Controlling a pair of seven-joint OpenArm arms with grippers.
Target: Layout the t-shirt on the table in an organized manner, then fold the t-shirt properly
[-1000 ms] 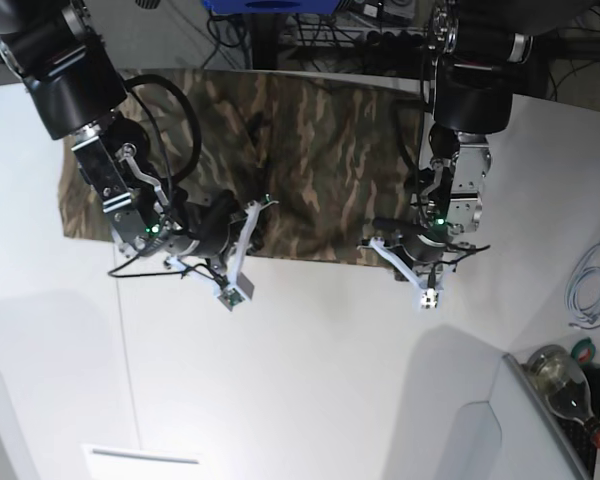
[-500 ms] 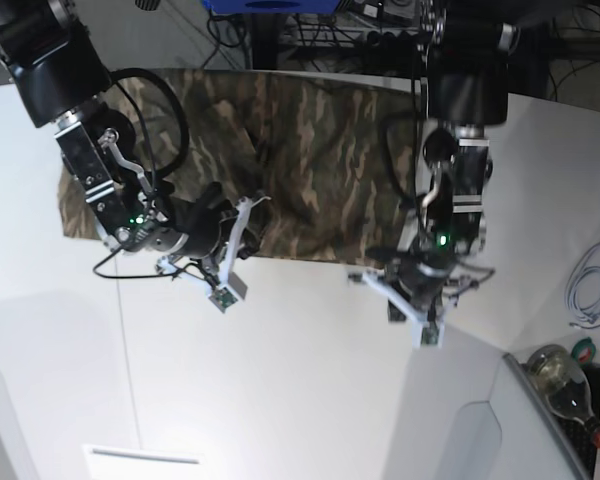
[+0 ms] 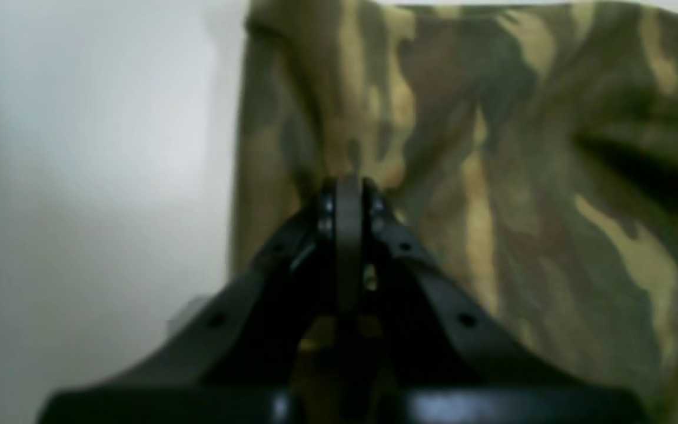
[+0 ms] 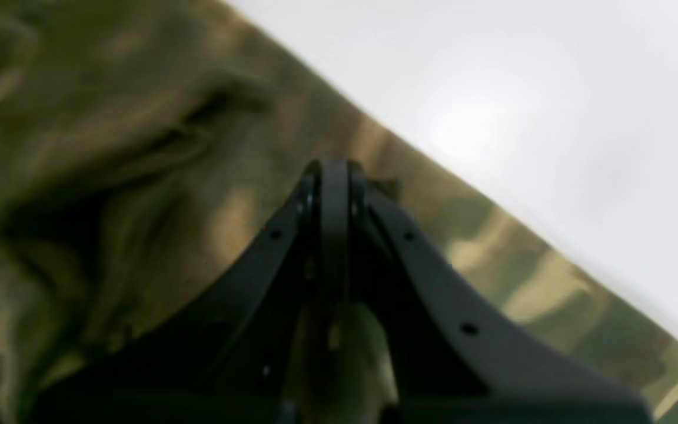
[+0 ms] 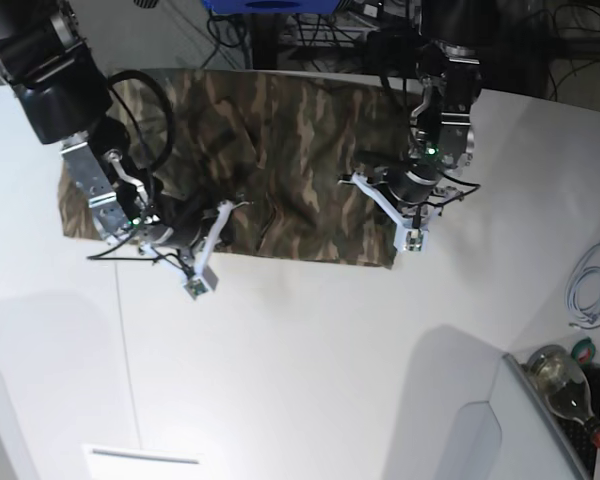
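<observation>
The camouflage t-shirt point(image 5: 290, 150) lies spread and wrinkled across the far part of the white table point(image 5: 310, 370). My left gripper point(image 5: 378, 175) is over the shirt's right end. In the left wrist view its jaws point(image 3: 348, 188) are shut, tip on the shirt point(image 3: 521, 176) close to its edge, with table point(image 3: 80, 147) beside it. My right gripper point(image 5: 202, 222) is over the shirt's near left part. In the right wrist view it point(image 4: 330, 171) is shut, tip on the cloth point(image 4: 109, 176) near the edge, with table point(image 4: 521, 70) beyond. I cannot tell whether either pinches cloth.
A glass bottle point(image 5: 565, 385) and a white cable point(image 5: 590, 290) lie at the right edge. A white box point(image 5: 480, 430) stands at the near right. A thin dark seam point(image 5: 125, 350) crosses the table. Cables and a blue object point(image 5: 270, 5) sit behind the table.
Both grippers have moved from the shirt's near edge and the bare table back over the shirt. The left arm has gone farthest. The cloth in the middle looks more wrinkled.
</observation>
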